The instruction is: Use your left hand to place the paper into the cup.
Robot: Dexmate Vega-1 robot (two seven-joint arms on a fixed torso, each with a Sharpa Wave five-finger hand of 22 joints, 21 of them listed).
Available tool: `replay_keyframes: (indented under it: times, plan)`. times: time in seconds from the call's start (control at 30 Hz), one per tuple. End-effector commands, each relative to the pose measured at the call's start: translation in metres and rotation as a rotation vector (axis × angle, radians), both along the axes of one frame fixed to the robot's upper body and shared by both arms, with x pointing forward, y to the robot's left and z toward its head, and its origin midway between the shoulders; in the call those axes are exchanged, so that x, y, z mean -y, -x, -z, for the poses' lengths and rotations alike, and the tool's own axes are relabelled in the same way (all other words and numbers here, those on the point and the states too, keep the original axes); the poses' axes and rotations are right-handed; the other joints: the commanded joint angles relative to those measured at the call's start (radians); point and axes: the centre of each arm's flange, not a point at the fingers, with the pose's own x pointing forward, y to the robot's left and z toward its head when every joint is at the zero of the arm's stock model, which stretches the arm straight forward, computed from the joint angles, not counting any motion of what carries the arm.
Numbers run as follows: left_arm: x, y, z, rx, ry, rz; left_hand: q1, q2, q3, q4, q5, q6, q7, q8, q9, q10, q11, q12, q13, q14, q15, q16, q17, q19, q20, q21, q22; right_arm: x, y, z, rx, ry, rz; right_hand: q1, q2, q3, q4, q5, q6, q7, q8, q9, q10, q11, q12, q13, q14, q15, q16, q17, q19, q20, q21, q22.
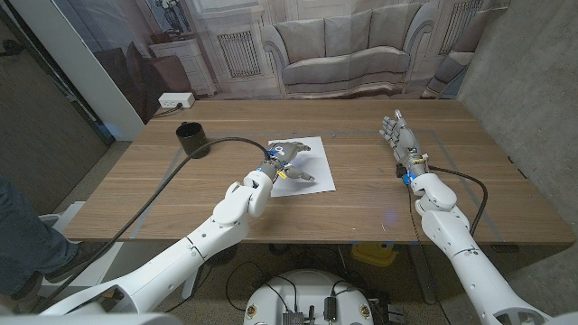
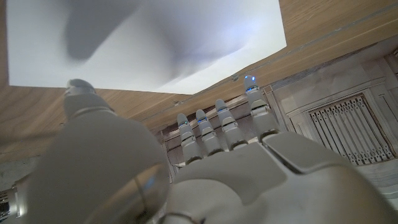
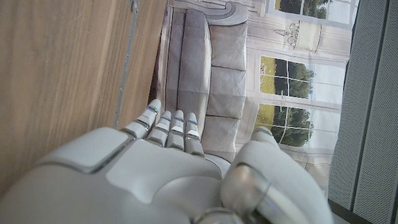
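Note:
A white sheet of paper lies flat on the wooden table, near its middle. My left hand is over the sheet's left part with its fingers spread and nothing in them. In the left wrist view the paper is flat, with the hand's shadow on it beyond the straight fingers. A black cup stands upright at the table's far left, well apart from the paper. My right hand stands at the right with straight fingers and holds nothing.
A black cable from my left arm arcs over the table between the cup and the paper. A person's leg is at the left edge, off the table. A printed sofa backdrop hangs behind the far edge.

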Motion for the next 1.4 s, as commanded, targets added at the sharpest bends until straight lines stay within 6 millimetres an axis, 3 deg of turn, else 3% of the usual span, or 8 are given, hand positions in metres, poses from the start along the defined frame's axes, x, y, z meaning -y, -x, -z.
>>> replay_keyframes:
  times: [0.03, 0.4, 1.4]
  plan:
    - [-0.001, -0.003, 0.004, -0.003, 0.037, 0.024, 0.001, 0.009, -0.006, 0.002, 0.005, -0.001, -0.005, 0.008, 0.006, -0.002, 0.000, 0.002, 0.002, -0.003, -0.075, 0.005, 0.003, 0.003, 0.006, -0.003, 0.001, 0.000, 0.002, 0.003, -0.001, 0.002, 0.001, -0.002, -0.003, -0.002, 0.000, 0.002, 0.003, -0.001, 0.001, 0.006, 0.007, 0.000, -0.002, 0.002, 0.007, 0.004, -0.003, 0.002, 0.009, -0.024, -0.004, 0.005]
    - [-0.004, -0.008, 0.008, 0.042, 0.070, 0.046, -0.002, 0.015, -0.018, 0.008, 0.004, 0.001, -0.005, 0.014, 0.006, -0.010, -0.003, 0.003, 0.001, -0.020, -0.084, 0.002, 0.003, -0.064, 0.015, -0.030, 0.000, 0.001, 0.004, 0.003, 0.001, -0.001, 0.009, -0.002, -0.002, -0.003, -0.001, 0.002, 0.003, -0.001, 0.001, 0.006, 0.007, -0.001, -0.002, 0.002, 0.007, 0.004, -0.003, 0.002, 0.011, -0.023, -0.009, 0.005]
    - [0.000, -0.025, 0.020, 0.014, 0.077, 0.039, 0.003, 0.027, -0.023, 0.011, 0.004, 0.000, -0.006, 0.015, 0.006, -0.021, -0.002, 0.002, 0.001, -0.028, -0.088, 0.003, 0.002, -0.071, 0.015, -0.026, -0.001, -0.002, 0.000, 0.000, -0.005, -0.002, 0.009, -0.001, 0.000, -0.004, -0.004, 0.002, 0.004, -0.001, 0.001, 0.006, 0.007, 0.003, -0.002, 0.002, 0.007, 0.004, -0.004, 0.002, 0.015, -0.023, -0.019, 0.005]
